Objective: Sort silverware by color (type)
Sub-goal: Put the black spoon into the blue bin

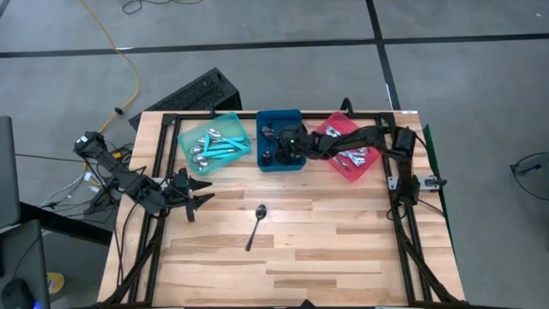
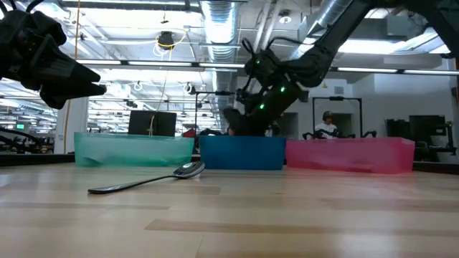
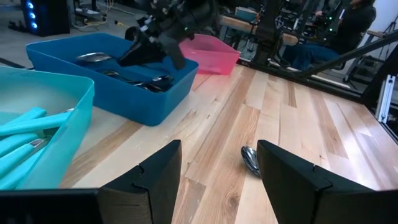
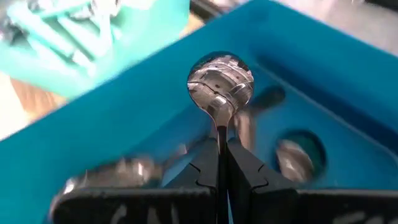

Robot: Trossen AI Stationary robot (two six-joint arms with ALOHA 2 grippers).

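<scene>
Right gripper (image 4: 219, 163) is clamped on a dark spoon (image 4: 220, 84) by its handle; the bowl sticks out straight ahead past the fingertips, long axis in line with the fingers. In the high view that gripper (image 1: 285, 146) hangs over the blue tray (image 1: 280, 116), the middle of three at the table's 12 o'clock edge, with more dark spoons (image 3: 152, 81) already in it. We'd judge the next move is a release, and the key relation is straight down: spoon above the tray's interior, inside its walls as far as we can tell.

Teal tray (image 1: 190, 134) sits at 9 o'clock of the blue one and holds teal-handled spoons (image 1: 214, 148); red tray (image 1: 367, 168) at 3 o'clock holds silver ones (image 1: 350, 156).

One black spoon (image 1: 256, 227) is loose on the table, about 6 o'clock from the blue tray. Bowl end points to 12, handle to 6-7.

Left gripper (image 1: 194, 194) is parked with fingers part open, empty, at 9-10 o'clock of that spoon. We'd call the left arm nearer to it. In its wrist view the bowl (image 3: 251, 160) lies ahead between the fingers (image 3: 158, 176).
</scene>
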